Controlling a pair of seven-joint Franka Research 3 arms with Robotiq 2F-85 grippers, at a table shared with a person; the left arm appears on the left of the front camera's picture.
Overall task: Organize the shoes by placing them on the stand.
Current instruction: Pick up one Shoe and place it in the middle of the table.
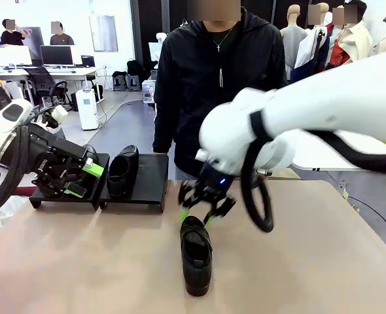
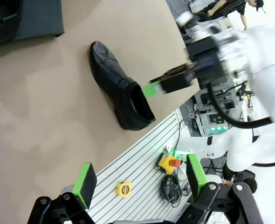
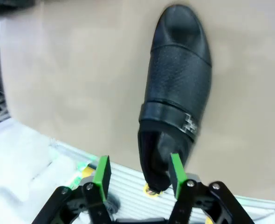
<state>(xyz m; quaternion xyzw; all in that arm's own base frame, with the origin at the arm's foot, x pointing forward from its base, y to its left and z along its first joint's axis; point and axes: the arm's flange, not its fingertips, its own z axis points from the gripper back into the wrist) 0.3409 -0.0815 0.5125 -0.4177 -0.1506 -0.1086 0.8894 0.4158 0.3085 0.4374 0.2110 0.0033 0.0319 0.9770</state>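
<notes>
One black shoe (image 1: pixel 196 255) lies on the tan table, toe away from me, also seen in the left wrist view (image 2: pixel 121 93) and the right wrist view (image 3: pixel 179 84). My right gripper (image 1: pixel 197 217) hovers at its heel with the jaws open (image 3: pixel 139 171): one green pad is over the shoe's opening and the other is outside it. A second shoe (image 1: pixel 122 171) rests on the black stand (image 1: pixel 148 180), on the left part of its right platform. My left gripper (image 1: pixel 84 180) hangs open in front of the stand's left platform, holding nothing (image 2: pixel 140 179).
A person in a black hoodie (image 1: pixel 206 78) stands at the far side, behind the stand. The table (image 1: pixel 311 248) is bare to the right of the shoe. Beyond the near table edge, a slatted surface holds a yellow tape measure (image 2: pixel 124 188) and an emergency button (image 2: pixel 169 163).
</notes>
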